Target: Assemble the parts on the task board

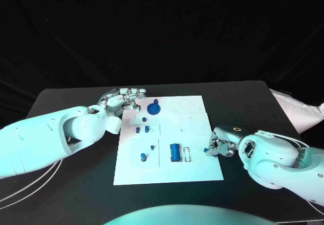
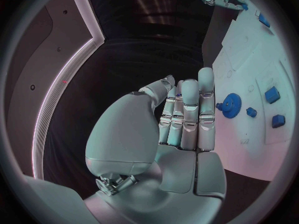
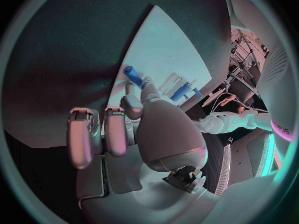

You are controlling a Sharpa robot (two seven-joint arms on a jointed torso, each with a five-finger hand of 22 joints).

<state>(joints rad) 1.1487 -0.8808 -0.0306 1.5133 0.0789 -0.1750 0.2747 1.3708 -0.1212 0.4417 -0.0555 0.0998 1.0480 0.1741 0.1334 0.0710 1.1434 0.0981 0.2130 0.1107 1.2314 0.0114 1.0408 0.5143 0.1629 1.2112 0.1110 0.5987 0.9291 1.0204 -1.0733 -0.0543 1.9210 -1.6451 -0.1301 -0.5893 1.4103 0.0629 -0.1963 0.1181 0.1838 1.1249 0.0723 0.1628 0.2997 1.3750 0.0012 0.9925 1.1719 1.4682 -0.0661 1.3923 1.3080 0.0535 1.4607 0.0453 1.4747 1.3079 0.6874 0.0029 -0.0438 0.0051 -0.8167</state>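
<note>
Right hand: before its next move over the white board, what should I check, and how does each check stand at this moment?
1. Right hand holds a part: ok, its fingers pinch a small blue cylinder.
2. Hand is at the board: ok, it sits by the right edge, beside the blue block.
3. Cylinder lined up with its slot: cannot tell.
4. Left hand out of the way: ok, it is at the far left corner near the blue gear.
5. Left hand free: ok, it is part open and holds nothing.

Blue parts [image 1: 175, 152], white task board [image 1: 195, 171], seemingly black table [image 1: 256, 101].
</note>
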